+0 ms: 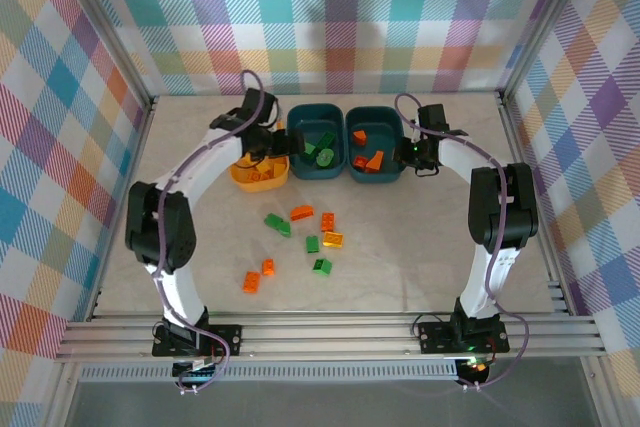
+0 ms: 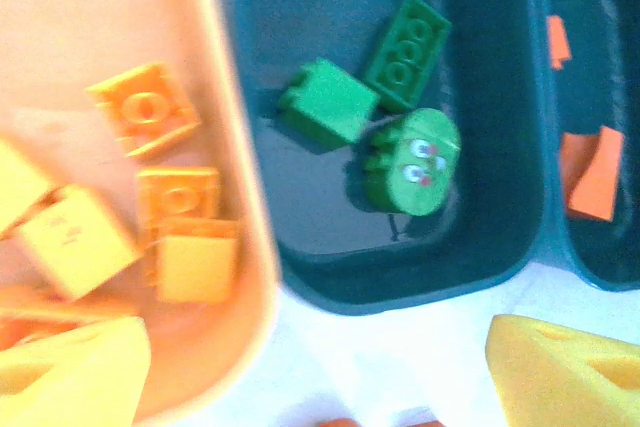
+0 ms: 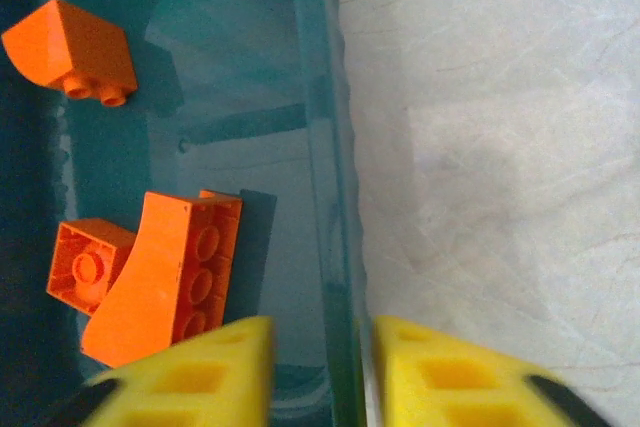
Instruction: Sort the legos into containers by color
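Observation:
The yellow-orange tub (image 1: pixel 243 176) (image 2: pixel 60 37) holds several yellow bricks (image 2: pixel 72 240). The middle teal tub (image 1: pixel 297 169) (image 2: pixel 480 257) holds three green bricks (image 2: pixel 412 160). My left gripper (image 1: pixel 268 143) (image 2: pixel 320 392) hangs over the gap between these two tubs, open, with nothing between its fingers. The right teal tub (image 1: pixel 376 176) (image 3: pixel 250 37) holds orange bricks (image 3: pixel 165 277). My right gripper (image 1: pixel 415 153) (image 3: pixel 322 372) straddles this tub's right wall (image 3: pixel 340 247), partly open. Loose legos lie on the table: green (image 1: pixel 277 223), orange (image 1: pixel 301 212) and yellow (image 1: pixel 333 239).
More loose bricks lie nearer the arms: green ones (image 1: pixel 322 266) and two orange ones (image 1: pixel 250 282). The three tubs stand side by side at the back. Bare table (image 1: pixel 450 247) stretches to the right of the bricks. Metal frame rails (image 1: pixel 300 325) edge the table.

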